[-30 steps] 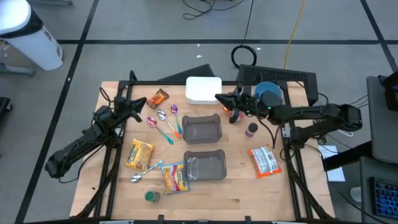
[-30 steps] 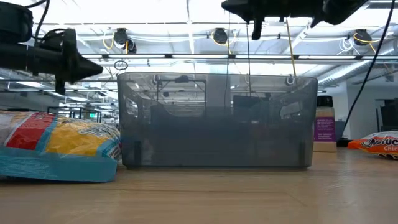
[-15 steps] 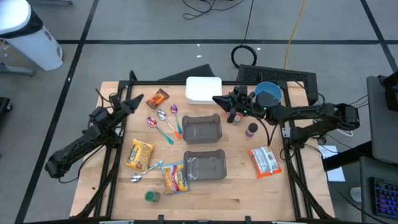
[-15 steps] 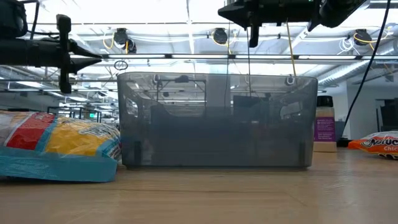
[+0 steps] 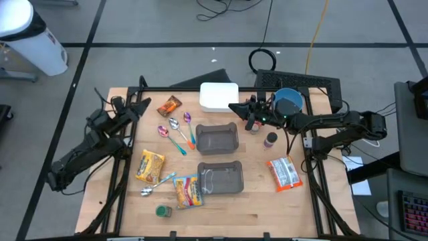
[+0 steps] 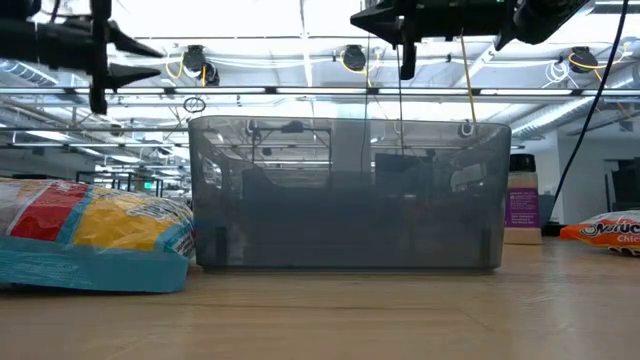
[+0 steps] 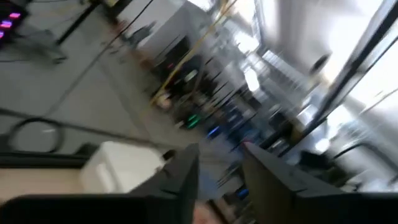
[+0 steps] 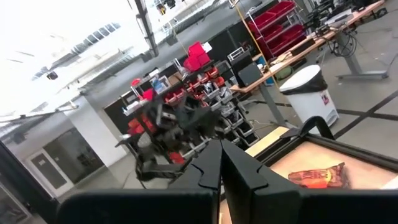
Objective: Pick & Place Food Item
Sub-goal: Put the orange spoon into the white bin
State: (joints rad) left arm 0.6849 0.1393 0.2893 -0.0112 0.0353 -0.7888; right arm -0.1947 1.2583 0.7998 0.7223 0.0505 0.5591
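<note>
Two grippers are raised above the table and neither holds anything. The left gripper [image 5: 140,106] is at the far left of the table, near the left frame rail, with its two dark fingers [image 7: 183,177] standing apart, a clear gap between them. The nearest item to it is the orange snack packet [image 5: 169,106], just to its right on the far part of the table, not touched. The right gripper [image 5: 235,108] is at the far centre, its fingers pressed together; it hangs between the white box [image 5: 219,96] on its far left side and the far grey bin [image 5: 217,139] on its near side, clear of both.

Near the far grey bin, on its left, three spoons [image 5: 175,131] lie side by side on the wood. A second grey bin [image 5: 220,178] sits nearer, directly in line with the first; in the low view it fills the middle of the picture [image 6: 348,195]. A yellow snack bag [image 5: 150,165] lies left of this near bin, and a second yellow bag [image 5: 188,191] touches its left wall. A small green-lidded jar [image 5: 163,211] stands at the near edge. On the right side, a small brown bottle [image 5: 270,140] stands upright, with an orange-and-white chip bag [image 5: 283,173] lying nearer. A blue bowl [image 5: 288,102] sits at the far right corner.
</note>
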